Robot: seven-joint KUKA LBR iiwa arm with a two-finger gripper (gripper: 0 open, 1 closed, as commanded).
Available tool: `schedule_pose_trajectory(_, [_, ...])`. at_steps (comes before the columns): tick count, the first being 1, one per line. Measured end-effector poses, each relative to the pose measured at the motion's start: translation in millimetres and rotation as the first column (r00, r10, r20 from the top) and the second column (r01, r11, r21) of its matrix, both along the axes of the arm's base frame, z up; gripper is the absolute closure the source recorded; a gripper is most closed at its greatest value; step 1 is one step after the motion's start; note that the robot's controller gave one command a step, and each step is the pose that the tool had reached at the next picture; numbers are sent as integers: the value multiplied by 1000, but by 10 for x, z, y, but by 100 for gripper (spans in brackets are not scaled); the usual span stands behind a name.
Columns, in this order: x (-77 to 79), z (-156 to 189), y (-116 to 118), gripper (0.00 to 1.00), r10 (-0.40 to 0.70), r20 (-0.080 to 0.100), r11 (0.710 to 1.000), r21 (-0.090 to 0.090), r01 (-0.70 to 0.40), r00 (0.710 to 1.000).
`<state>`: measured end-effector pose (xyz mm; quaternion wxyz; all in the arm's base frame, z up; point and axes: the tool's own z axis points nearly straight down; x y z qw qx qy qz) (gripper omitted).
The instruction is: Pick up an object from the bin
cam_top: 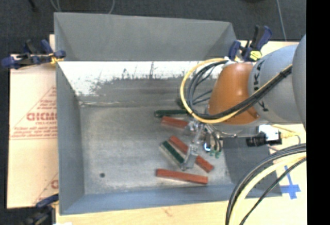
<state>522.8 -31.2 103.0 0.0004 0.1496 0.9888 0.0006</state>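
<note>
So the arm (268, 90) comes in from the right with its orange cover (232, 95) and a loop of cables hanging over the back-right part of the grey bin (72, 141). The pincer (191, 160) is down low in the little cluster of bars at the bin's right-front area. Can't tell whether the pincer is apart or together, since the tip blends into the clutter there.

Closest stuff: a green-and-grey bar (169, 151) lying tilted just left of the tip, and a red bar (178, 143) slanting behind the tip, its ends showing right above that one and just to the tip's right. A long red bar (181, 176) lies flat along the front, just below the tip. Further back there's another red bar (174, 122) and a dark green bar (167, 113) near the cables. The bin's left half is bare floor apart from a tiny dark speck (101, 175).
</note>
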Motion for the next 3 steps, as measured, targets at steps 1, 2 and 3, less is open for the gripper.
schedule_pose_trajectory(1, [0,-325,99,0,-187,-2,982,1,187,982])
schedule_pose_trajectory(2, [10,-316,89,0,-179,1,984,-2,179,984])
schedule_pose_trajectory(3, [7,-320,85,100,-178,0,984,-3,178,984])
